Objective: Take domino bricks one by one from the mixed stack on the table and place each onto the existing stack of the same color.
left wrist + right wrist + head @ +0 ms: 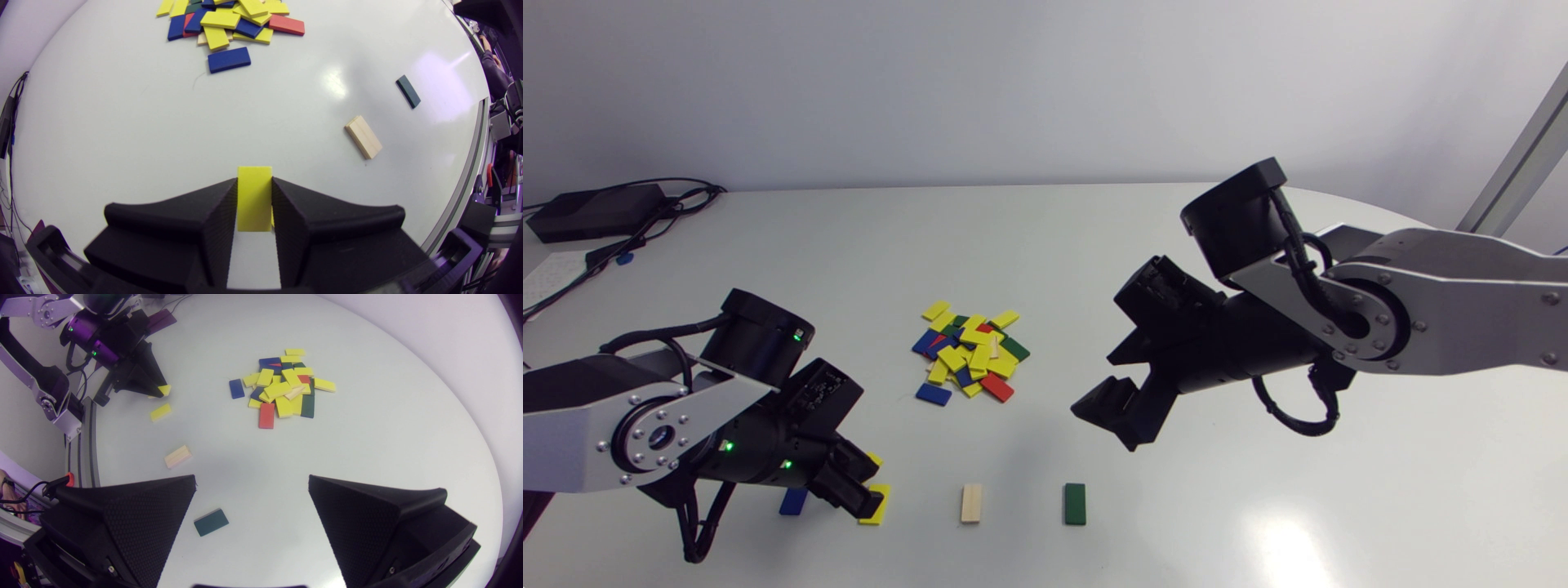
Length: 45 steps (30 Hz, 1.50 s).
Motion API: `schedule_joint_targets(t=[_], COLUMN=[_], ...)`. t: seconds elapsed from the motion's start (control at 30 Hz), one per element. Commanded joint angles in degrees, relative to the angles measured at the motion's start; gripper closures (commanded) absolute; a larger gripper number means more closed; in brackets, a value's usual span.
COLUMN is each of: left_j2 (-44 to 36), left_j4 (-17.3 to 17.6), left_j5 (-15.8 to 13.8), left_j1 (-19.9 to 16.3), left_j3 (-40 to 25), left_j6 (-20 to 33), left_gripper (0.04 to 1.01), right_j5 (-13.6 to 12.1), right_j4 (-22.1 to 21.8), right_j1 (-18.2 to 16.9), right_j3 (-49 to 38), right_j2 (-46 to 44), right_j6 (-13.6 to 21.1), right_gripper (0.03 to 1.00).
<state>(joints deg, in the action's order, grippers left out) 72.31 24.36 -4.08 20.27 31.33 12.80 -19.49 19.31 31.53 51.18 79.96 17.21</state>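
1. A flat blue wooden domino brick (792,501) lies at the near left of the white tabletop (1045,245), partly under your left arm.
2. Your left tool (254,182) is pinching a yellow domino brick (254,198) by its two long edges. It is held just beside a second yellow brick (876,504), which lies flat in the near row. Whether the two touch cannot be told.
3. A pale natural-wood brick (971,502) lies flat to the right, well apart from the yellow one.
4. The mixed pile of yellow, blue, red and green bricks (970,355) sits farther back, at mid-tabletop.
5. A dark green brick (1075,503) ends the near row.
6. Your right tool (1097,382) hangs right of the pile, its fingers spread wide and holding nothing.
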Motion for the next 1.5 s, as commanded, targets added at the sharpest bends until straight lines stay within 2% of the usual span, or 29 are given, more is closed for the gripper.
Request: schedule_joint_targets(t=[0.0, 0.2, 0.4, 0.67, 0.97, 1.47], left_j2=[-0.4, -0.9, -2.2, -0.2, 2.7, 3.6], left_j4=[-0.8, -0.9, -2.5, -7.8, -7.8, -7.8], left_j5=[-0.2, -0.2, -0.4, -0.5, -0.5, -0.5], left_j1=[0.6, 1.8, 3.4, 3.0, 1.6, 2.9], left_j3=[-1.5, -2.5, -3.7, -6.7, -7.0, -7.3], left_j6=[-0.1, 0.5, 0.8, 1.2, 1.2, 1.3], left_gripper=[1.003, 1.003, 1.003, 1.003, 1.003, 1.003], right_j5=[0.1, 0.1, 0.1, 0.1, 0.1, 0.1], right_j4=[-0.2, -0.5, -1.0, -1.2, -1.5, -1.9], right_j1=[0.2, 0.2, 0.0, 0.0, 0.0, -0.2], right_j3=[-1.7, -1.9, -2.1, -2.3, -2.6, -2.9], right_j2=[0.1, 0.2, 0.3, 0.6, 0.6, 0.6], right_j6=[0.7, 0.7, 0.8, 0.9, 0.8, 1.0], right_gripper=[0.067, 0.067, 0.067, 0.067, 0.067, 0.067])
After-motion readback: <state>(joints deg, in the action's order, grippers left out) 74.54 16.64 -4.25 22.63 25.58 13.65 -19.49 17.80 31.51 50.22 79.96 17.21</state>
